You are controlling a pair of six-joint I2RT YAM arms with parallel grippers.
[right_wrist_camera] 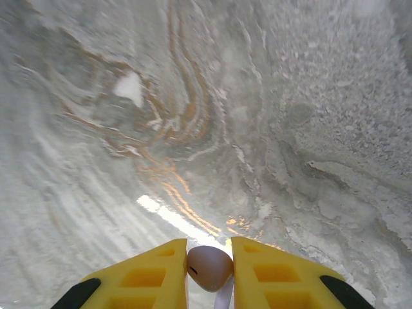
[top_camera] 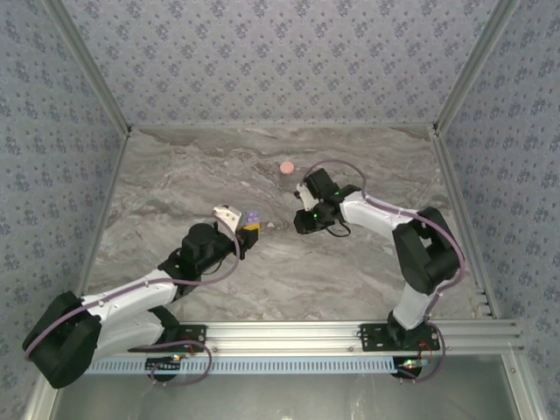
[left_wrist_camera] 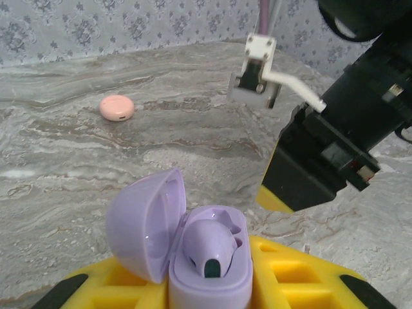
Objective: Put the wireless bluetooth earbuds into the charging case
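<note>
Right jaws pinch a pale earbud (right_wrist_camera: pixel 209 267); left jaws clamp the lavender case (left_wrist_camera: pixel 209 283).

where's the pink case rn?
Top view: the pink case lies at the far middle of the table, just beyond the right gripper, untouched. Left wrist view: upper left, behind the open lavender case.

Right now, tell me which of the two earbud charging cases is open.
The lavender case, in the left gripper, jaws shut on it: its lid is swung up, an earbud seated inside. The salmon-pink case lies closed on the table.
</note>
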